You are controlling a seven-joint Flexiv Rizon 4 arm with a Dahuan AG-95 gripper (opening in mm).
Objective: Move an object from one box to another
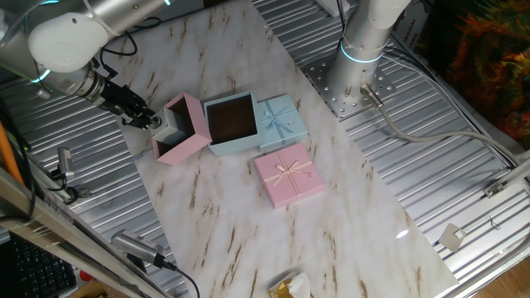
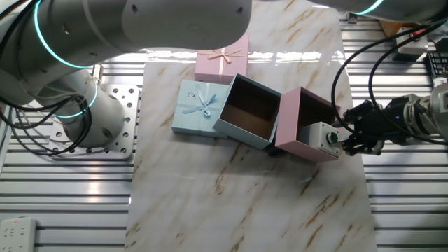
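Object (image 2: 321, 138) in tilted pink box (image 2: 302, 124), gripper (image 2: 344, 138) touching.

this looks like a robotics lab or test bench, not a home. the work surface is a ribbed aluminium extrusion table (image 1: 431, 165) with a sheet of white marble-patterned board (image 1: 273, 223) laid over it as a staged work area. a large white robot arm base with a glowing cyan ring (image 1: 362, 51) is bolted to a perforated metal mounting plate (image 1: 348, 91), and grey cables (image 1: 431, 136) trail loosely across the ribs. a black computer keyboard (image 1: 33, 269) sits at one edge, a white power strip (image 2: 17, 229) at another. small metal clamp fixtures (image 1: 137, 248) stand along the bench side.
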